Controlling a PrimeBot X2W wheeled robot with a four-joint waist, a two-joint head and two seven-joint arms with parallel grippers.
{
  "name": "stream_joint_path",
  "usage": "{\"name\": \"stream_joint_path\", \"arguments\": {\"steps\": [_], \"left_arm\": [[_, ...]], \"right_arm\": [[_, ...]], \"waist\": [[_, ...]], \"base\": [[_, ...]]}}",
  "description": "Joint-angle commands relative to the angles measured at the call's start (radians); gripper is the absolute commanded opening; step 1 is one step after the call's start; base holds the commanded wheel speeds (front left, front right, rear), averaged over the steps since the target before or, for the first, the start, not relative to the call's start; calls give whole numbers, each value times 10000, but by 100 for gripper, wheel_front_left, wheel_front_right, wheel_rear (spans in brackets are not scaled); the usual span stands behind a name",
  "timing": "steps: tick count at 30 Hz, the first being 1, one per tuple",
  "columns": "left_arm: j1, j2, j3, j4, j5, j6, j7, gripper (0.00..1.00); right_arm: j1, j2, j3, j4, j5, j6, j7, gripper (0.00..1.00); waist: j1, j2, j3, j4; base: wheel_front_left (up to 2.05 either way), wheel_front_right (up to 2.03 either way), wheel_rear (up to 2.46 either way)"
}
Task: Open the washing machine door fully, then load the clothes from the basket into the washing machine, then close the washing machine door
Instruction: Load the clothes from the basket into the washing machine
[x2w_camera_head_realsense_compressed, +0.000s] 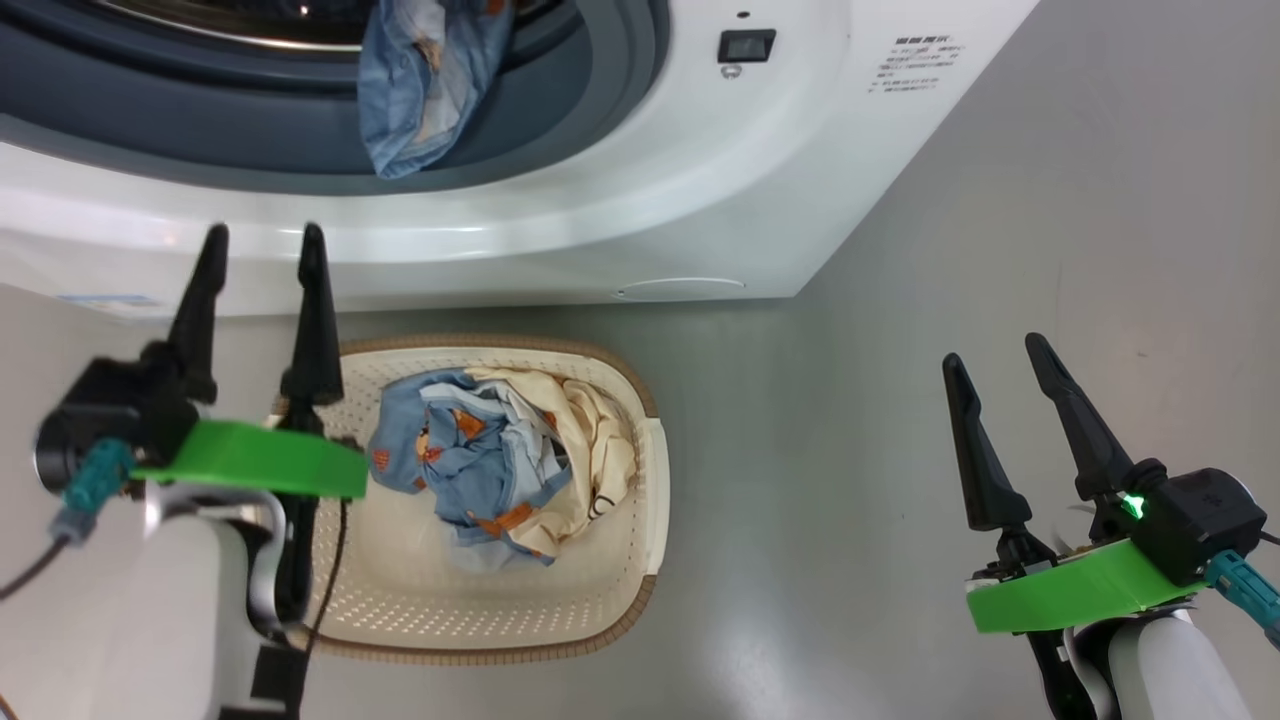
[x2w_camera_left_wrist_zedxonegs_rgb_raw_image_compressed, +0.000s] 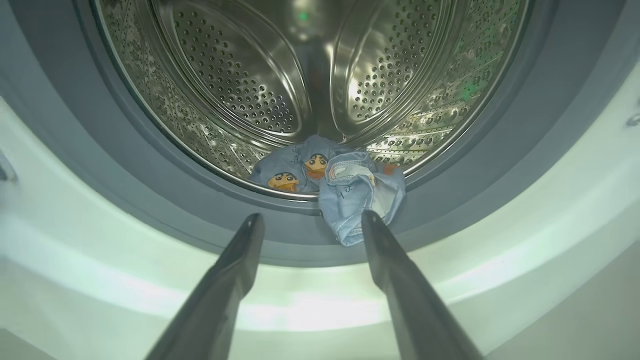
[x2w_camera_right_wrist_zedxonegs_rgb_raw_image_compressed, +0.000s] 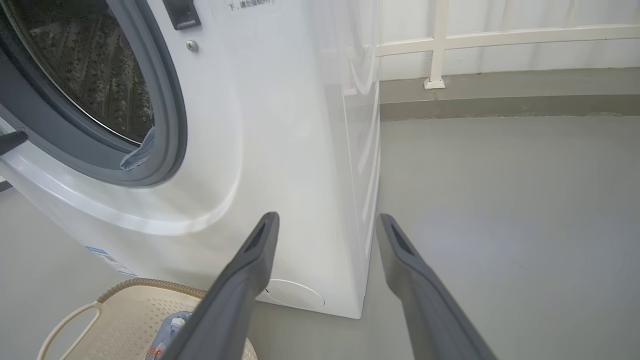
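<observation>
Blue cartoon-print clothes (x2w_camera_left_wrist_zedxonegs_rgb_raw_image_compressed: 350, 195) draped over the washer (x2w_camera_head_realsense_compressed: 700, 200) gasket, more heaped with cream ones in the basket (x2w_camera_head_realsense_compressed: 655, 480) just before it. Basket's left rim hidden behind left claw (x2w_camera_head_realsense_compressed: 263, 238). Left and right claw (x2w_camera_head_realsense_compressed: 995, 352) both spread, empty.

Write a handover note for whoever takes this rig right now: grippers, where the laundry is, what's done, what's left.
Left gripper: fingers open, empty, raised in front of the washing machine opening.
Right gripper: fingers open, empty, over the floor right of the basket.
Done: the opening is uncovered; one blue garment is in the drum, its end hanging out over the gasket.
Left: blue and cream clothes lie in the basket. Load them, tuck the hanging end in, close the door.
</observation>
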Motion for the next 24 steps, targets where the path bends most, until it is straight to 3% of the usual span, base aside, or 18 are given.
{"name": "stream_joint_path", "arguments": {"steps": [1,24], "left_arm": [[316,213,242,-355,-57,30,8,100],[3593,52,170,-1757,-777,496,-77,100]], "right_arm": [[248,-42,264,-189,22,16,-48,100],[776,-99,220,-247,131,16,-48,100]], "waist": [[0,0,-125,64],[0,0,-1037,-255]], "base": [[0,0,0],[0,0,0]]}}
